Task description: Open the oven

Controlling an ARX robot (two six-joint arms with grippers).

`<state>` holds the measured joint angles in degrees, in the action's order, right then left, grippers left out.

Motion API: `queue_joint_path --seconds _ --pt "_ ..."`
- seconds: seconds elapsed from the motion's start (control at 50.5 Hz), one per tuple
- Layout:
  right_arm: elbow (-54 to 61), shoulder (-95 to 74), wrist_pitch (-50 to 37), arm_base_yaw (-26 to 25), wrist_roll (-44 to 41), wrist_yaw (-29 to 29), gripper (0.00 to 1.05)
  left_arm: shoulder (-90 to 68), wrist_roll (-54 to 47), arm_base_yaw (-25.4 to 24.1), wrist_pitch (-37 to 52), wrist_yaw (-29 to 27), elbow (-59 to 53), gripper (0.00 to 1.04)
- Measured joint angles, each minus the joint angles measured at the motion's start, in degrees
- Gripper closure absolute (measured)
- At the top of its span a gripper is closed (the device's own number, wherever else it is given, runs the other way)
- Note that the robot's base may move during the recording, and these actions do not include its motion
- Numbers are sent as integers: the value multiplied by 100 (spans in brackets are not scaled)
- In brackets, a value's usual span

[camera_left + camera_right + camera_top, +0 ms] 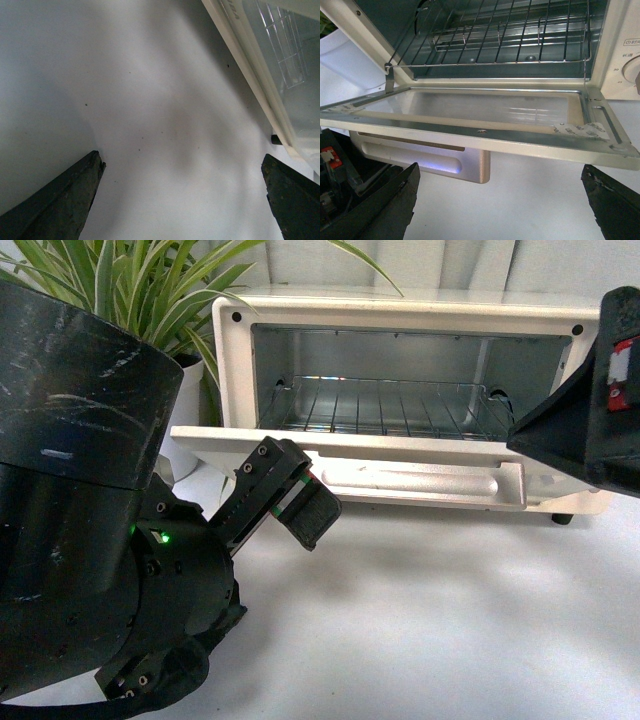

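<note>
The cream-white oven (400, 315) stands at the back with its door (250, 440) folded down flat. The silver bar handle (420, 480) hangs on the door's underside. The wire rack (380, 405) and shiny interior are exposed. My left gripper (295, 485) is open and empty just below the door's left front edge. In the left wrist view the left gripper (181, 157) frames bare table, with the door (260, 65) beside it. My right gripper (500, 169) is open and empty in front of the door (470, 107), near the handle (435, 160). The right arm (590, 420) is at the oven's right.
A potted plant (130, 280) stands left of the oven. The white table (420, 610) stretches in front of it. A beige knob (632, 67) shows on the oven's right panel. My left arm's black body fills the lower left of the front view.
</note>
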<state>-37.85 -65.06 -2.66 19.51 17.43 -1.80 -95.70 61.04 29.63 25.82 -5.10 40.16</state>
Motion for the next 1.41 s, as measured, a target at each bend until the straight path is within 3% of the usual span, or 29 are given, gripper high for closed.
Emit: queue_joint_path --seconds 0.614,1.01,1.406 --pt "354 328 31 -599 92 -334 9 243 -1740 -11 -153 -597 -358 7" --pt "564 387 -11 -761 90 -420 9 262 -3036 116 -122 -1403 -533 7" --pt "881 549 -103 -879 63 -485 9 260 -5130 452 330 -2162 -706 7"
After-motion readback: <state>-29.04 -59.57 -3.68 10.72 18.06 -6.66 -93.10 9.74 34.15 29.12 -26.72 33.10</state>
